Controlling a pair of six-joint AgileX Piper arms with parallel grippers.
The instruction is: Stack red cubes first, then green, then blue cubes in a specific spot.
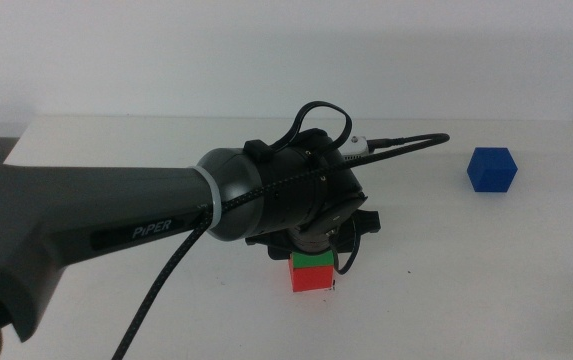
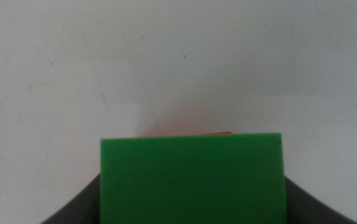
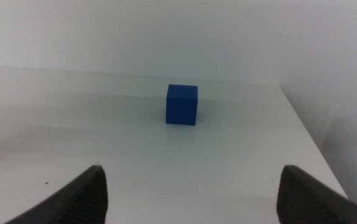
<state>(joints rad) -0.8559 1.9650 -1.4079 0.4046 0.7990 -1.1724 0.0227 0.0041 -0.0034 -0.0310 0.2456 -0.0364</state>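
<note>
The green cube [image 1: 311, 260] sits on top of the red cube [image 1: 313, 279] near the table's front centre. My left gripper [image 1: 312, 244] reaches down over the pair from the left and is shut on the green cube [image 2: 190, 180], one jaw on each side. The front face of the red cube [image 2: 194, 132] shows plainly below the green one. The blue cube [image 1: 492, 169] stands alone at the far right of the table. My right gripper [image 3: 194, 186] is open and high, facing the blue cube [image 3: 182, 104] from a distance. The specific spot is hidden under the cubes.
The left arm's thick dark body [image 1: 116, 225] and its cable [image 1: 166, 285] cross the left half of the white table [image 1: 466, 280]. The table's right edge [image 3: 309, 143] runs close to the blue cube.
</note>
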